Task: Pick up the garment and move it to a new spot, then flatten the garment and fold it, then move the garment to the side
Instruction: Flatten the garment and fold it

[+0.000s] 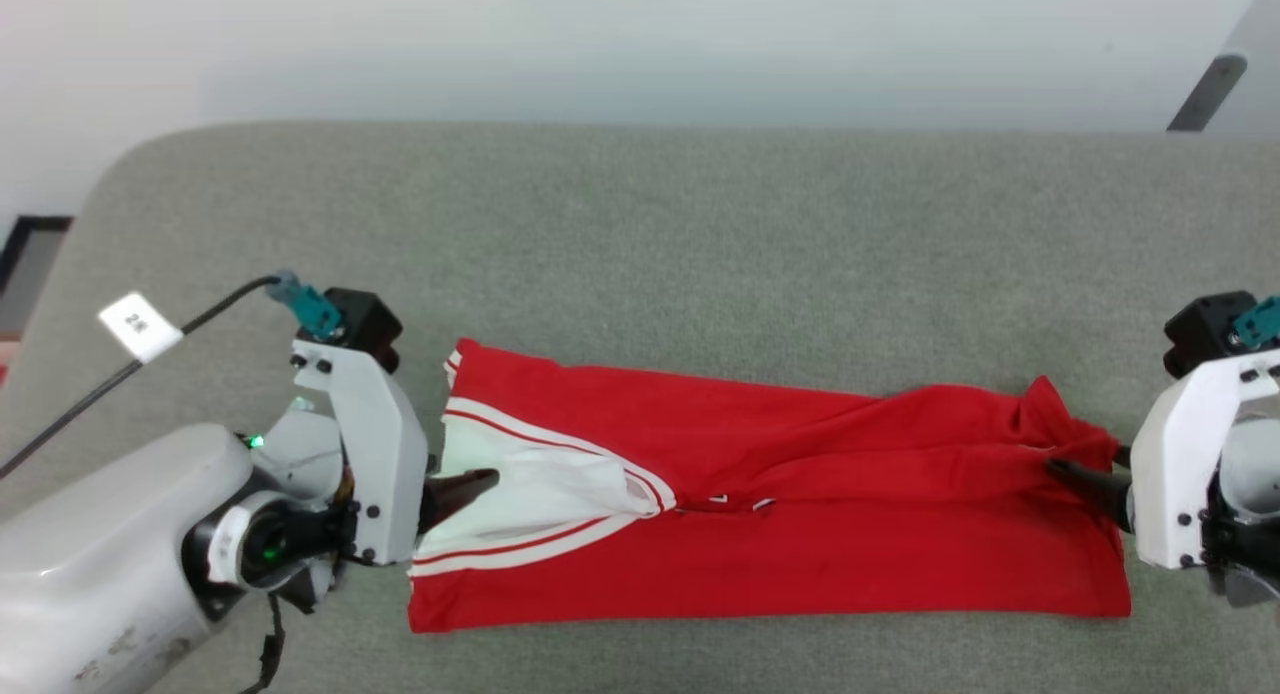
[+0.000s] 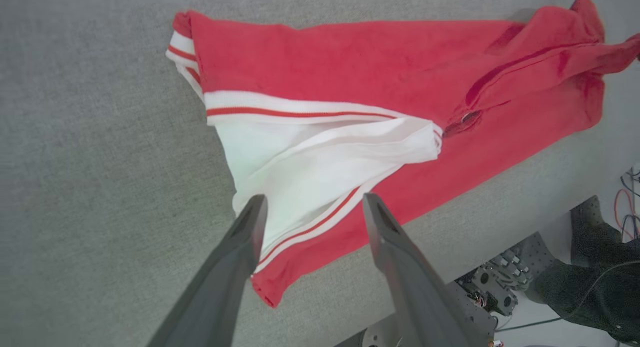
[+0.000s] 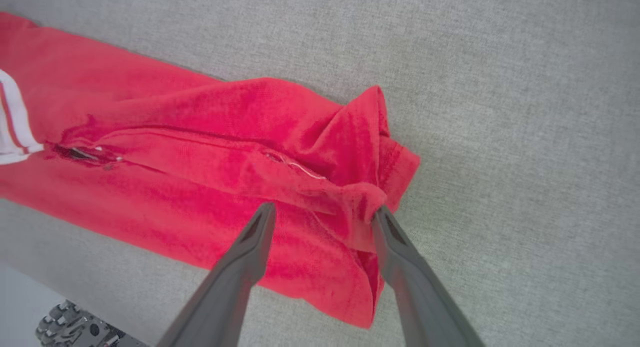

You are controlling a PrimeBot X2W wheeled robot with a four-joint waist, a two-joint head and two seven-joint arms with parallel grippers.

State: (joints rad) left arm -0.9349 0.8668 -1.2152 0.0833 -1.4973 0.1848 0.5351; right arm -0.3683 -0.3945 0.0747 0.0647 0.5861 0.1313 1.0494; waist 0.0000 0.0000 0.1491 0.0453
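Two grippers spread wide, clamping nothing: left gripper over white sleeve, right gripper at bunched red end. Garment folded lengthwise, lying on grey table between them.

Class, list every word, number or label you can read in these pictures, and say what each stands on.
White tag on the black cable: dark marks, too blurred to read.
Garment: no readable lettering; only tiny white flecks at its middle fold.
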